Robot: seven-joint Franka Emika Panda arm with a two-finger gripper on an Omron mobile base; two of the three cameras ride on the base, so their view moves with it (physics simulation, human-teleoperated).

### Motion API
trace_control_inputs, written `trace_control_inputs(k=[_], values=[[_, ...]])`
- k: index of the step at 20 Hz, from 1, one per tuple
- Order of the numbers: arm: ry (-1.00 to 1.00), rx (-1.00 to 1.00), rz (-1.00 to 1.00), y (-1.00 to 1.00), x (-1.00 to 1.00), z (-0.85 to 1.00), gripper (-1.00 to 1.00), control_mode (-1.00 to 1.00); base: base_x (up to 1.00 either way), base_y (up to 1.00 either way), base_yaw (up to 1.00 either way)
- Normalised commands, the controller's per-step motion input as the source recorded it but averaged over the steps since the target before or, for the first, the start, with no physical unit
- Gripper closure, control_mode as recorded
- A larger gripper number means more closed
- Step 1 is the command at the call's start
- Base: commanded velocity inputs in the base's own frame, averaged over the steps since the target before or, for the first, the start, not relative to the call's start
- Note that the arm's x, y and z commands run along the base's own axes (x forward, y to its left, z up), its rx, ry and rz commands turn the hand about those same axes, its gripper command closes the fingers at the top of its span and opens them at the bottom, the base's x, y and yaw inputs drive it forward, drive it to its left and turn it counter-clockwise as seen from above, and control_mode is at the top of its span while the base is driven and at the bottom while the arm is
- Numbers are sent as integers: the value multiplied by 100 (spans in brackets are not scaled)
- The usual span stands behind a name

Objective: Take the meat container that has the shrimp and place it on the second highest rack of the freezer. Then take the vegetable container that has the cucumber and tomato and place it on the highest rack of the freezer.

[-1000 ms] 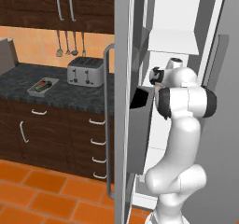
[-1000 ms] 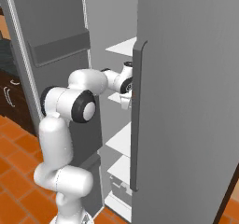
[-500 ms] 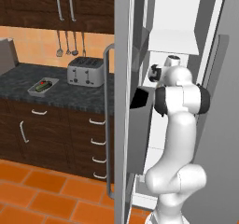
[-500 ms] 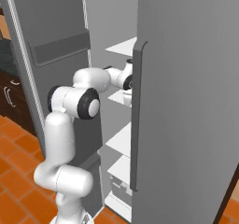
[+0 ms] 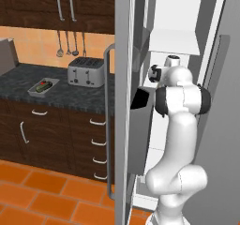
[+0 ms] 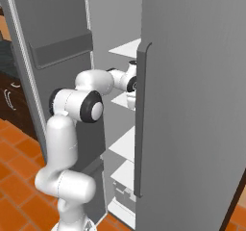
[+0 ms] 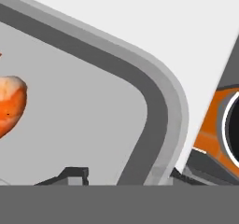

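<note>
On the dark speckled table (image 5: pixel 28 76), well to the left of the tool, the longer shallow grey vegetable container (image 5: pixel 43 86) with its red tomato and green cucumber is seen waiting untouched, near a silver toaster (image 5: pixel 86 71). Further right, the tall grey-silver freezer (image 5: pixel 123 41) stands with its door open, and the white arm is reached into the white shelved interior, the two-finger tool (image 7: pixel 128 175) being buried among the shelves. Directly in front of the tool, the small shallow grey meat container (image 7: pixel 102 111) with the orange-pink shrimp (image 7: pixel 10 102) is seen flat on a white freezer rack (image 7: pixel 154 27), one rim corner lying between the dark finger tips. Whether the tool is parted or clamped on that rim cannot be told from these views. The first step is judged to be at its release stage. Next, a straight withdrawal from the shelves without dragging the tray is called for, then a drive leftwards to the table for the second container.
</note>
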Motion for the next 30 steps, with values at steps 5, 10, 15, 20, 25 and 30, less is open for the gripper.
trace_control_inputs(k=[5, 10, 15, 20, 25, 30], values=[[-7, -1, 0, 0, -21, -1, -100, -100, 0, 0, 0], [-10, -2, 0, 1, -63, 0, -100, -100, 0, 0, 0], [-17, -2, 0, 10, -71, 32, -100, -100, 0, 0, 0], [-16, 0, 1, 11, -60, 87, -100, -100, 0, 0, 0], [-13, 0, 5, 17, -56, 92, -100, -100, 0, 0, 0], [0, -5, 9, 13, -100, 58, -100, -100, 0, 0, 0]])
